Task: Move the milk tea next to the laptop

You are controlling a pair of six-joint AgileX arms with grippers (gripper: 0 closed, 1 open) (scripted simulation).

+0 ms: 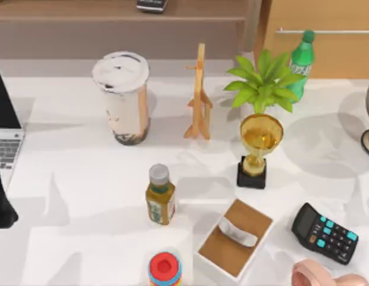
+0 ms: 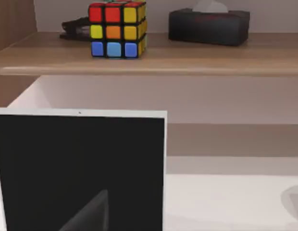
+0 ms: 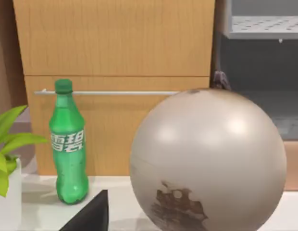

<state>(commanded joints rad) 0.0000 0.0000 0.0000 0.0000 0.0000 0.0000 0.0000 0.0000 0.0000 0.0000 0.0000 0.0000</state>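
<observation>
1. Milk tea point(image 1: 122, 98) stands upright on the white table point(image 1: 83, 196), back-centre-left, w/ white domed lid and dark pearls at the bottom. Nothing's holding it.
2. Laptop point(image 1: 5, 128) sits at the table's left edge, open; well apart from the cup w/ bare tabletop between. From my left wrist cam I see its black screen point(image 2: 79, 173) close up.
3. Left arm point(image 1: 1, 199): just a dark piece at the left edge, in front of the laptop keyboard. Can't tell whether its gripper is released or clenched.
4. Right gripper: can't tell its state either. Right wrist cam looks at a grey globe point(image 3: 209, 161) and a green soda bottle point(image 3: 68, 142) in front of a wooden cabinet.
5. Other stuff on the table: wooden stand point(image 1: 199, 95) just right of the cup, potted plant point(image 1: 265, 80), gold trophy point(image 1: 259, 149), small amber bottle w/ grey cap point(image 1: 160, 195) in front of the cup, tissue box point(image 1: 235, 237), black calculator point(image 1: 325, 232).
6. On the shelf behind, via left wrist cam: Rubik's cube point(image 2: 117, 29) and a dark tissue box point(image 2: 209, 26).
</observation>
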